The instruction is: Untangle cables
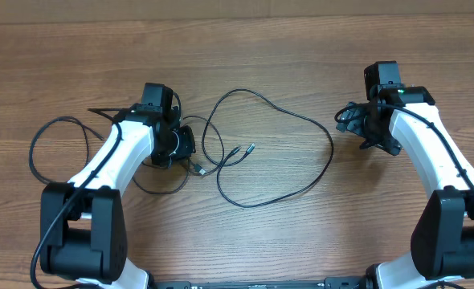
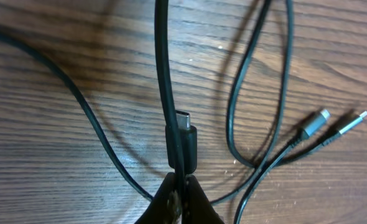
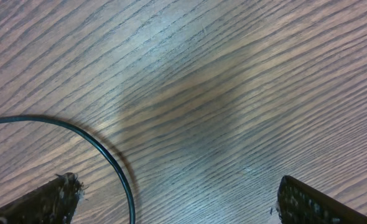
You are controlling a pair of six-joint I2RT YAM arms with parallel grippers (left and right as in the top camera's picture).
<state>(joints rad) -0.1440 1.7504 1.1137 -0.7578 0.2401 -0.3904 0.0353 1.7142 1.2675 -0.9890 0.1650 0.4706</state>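
Thin black cables (image 1: 301, 120) lie looped on the wooden table (image 1: 245, 56) between my two arms. My left gripper (image 1: 192, 160) is shut on one cable just behind its plug (image 2: 182, 144), and a cord runs straight up the left wrist view. Two more plug tips (image 2: 320, 118) (image 2: 357, 119) lie side by side to the right, with a cable loop (image 2: 233, 124) between. My right gripper (image 1: 348, 122) stands open beside the right end of the big loop. A curved stretch of cable (image 3: 102, 152) passes to the left of its fingers (image 3: 46, 199) without touching them.
A thicker black arm cable (image 1: 36, 144) loops on the table left of the left arm. Both arm bases stand at the near edge. Bare wood (image 3: 233, 81) lies under the right gripper.
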